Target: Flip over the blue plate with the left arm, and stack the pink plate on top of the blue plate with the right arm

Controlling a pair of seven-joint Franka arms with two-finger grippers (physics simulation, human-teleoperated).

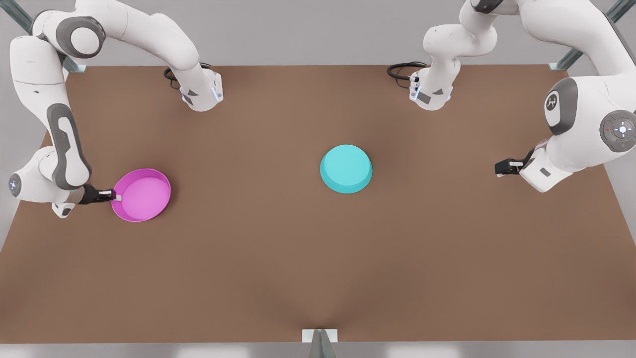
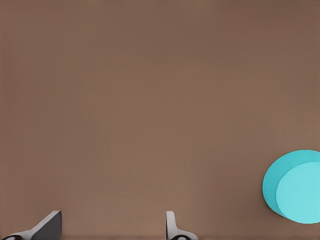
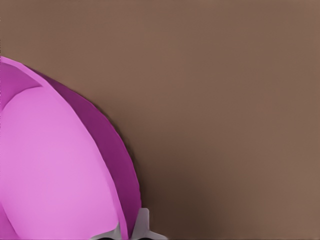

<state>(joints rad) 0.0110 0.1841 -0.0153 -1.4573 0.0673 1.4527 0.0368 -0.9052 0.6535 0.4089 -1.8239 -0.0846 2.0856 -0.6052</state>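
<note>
The blue plate (image 1: 346, 168) lies upside down, flat base up, near the middle of the brown table (image 1: 278, 268), a little toward the front view's right. In the left wrist view the blue plate (image 2: 295, 186) sits well apart from that arm's fingertips (image 2: 171, 225), which are spread wide over bare table. The left gripper (image 1: 499, 168) hovers near the table's edge on the front view's right, holding nothing. The pink plate (image 1: 141, 194) sits open side up near the opposite edge, well apart from the blue one. The right gripper (image 1: 115, 196) is clamped on its rim, one finger (image 3: 141, 224) outside the wall.
</note>
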